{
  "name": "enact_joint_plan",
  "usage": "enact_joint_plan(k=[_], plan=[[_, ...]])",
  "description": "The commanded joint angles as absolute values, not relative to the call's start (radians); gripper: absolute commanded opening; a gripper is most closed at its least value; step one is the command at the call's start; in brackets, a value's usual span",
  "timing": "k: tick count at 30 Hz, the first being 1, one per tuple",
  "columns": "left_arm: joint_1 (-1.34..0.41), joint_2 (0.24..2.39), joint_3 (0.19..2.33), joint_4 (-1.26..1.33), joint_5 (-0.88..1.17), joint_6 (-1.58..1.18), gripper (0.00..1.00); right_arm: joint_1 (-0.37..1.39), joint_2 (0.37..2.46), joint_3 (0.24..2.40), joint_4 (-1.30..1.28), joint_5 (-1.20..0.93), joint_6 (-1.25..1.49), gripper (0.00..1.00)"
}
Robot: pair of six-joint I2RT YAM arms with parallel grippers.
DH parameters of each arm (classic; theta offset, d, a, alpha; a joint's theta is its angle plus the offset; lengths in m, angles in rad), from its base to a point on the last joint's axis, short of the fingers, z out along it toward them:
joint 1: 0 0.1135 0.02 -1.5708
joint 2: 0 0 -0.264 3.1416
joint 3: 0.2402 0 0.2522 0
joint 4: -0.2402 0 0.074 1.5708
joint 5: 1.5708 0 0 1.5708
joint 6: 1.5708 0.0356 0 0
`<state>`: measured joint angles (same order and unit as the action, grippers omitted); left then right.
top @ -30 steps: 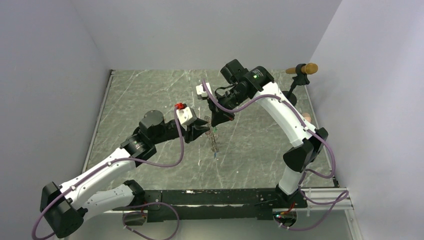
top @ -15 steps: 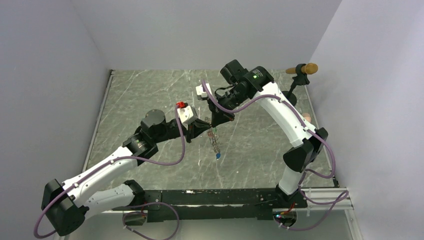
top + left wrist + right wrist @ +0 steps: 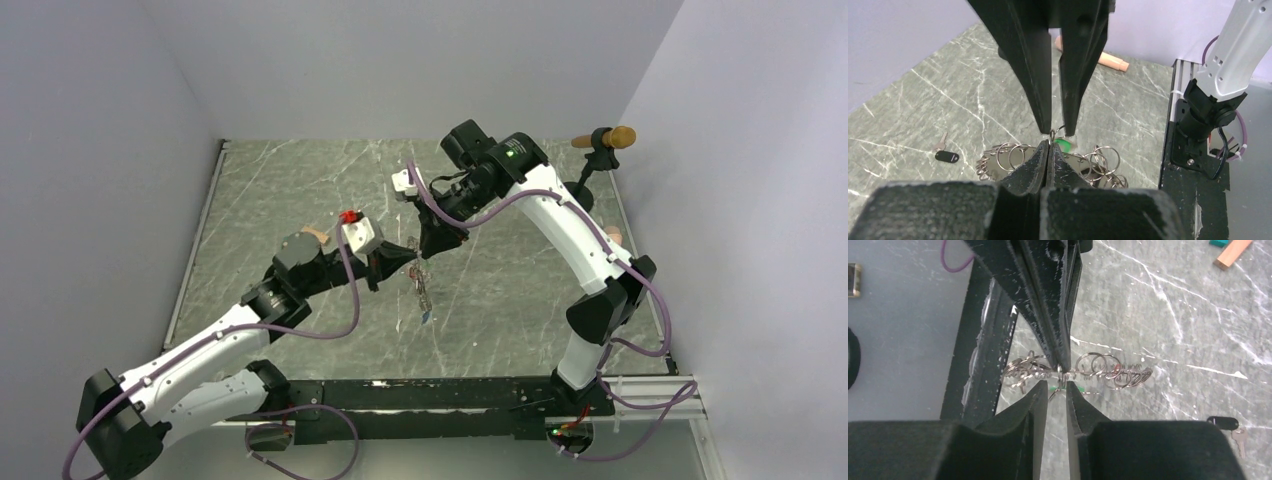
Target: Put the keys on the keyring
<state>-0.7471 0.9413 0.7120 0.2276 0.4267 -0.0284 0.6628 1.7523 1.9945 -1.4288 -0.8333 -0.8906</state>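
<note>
While the left gripper pinches the keyring tight and holds it up over the table, the right gripper stands a crack apart around the metal ring at the left fingertips. We reckon threading is under way. Next, the right must back off without dragging the key.

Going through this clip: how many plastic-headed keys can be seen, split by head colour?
green key: 1
blue key: 1
black key: 1
red key: 1
Total: 4
</note>
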Motion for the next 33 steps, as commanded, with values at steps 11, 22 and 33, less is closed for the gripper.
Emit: enact_joint_plan(k=[11,22,33], plan=[[-0.747,0.846,0.404,0.979,0.280,-0.332,0.00,0.606,1.710,2.046,-1.474,-1.043,-0.942,0.48],[-0.761,0.860,0.356,1.104,0.139,-0.394,0.00,0.606,1.707,2.008,-1.333,-0.999,-0.791,0.50],[-0.832,0.868,0.435,0.914,0.005,-0.287,0.00,0.614,1.698,1.997,-1.181,-0.917,-0.600,0.52]])
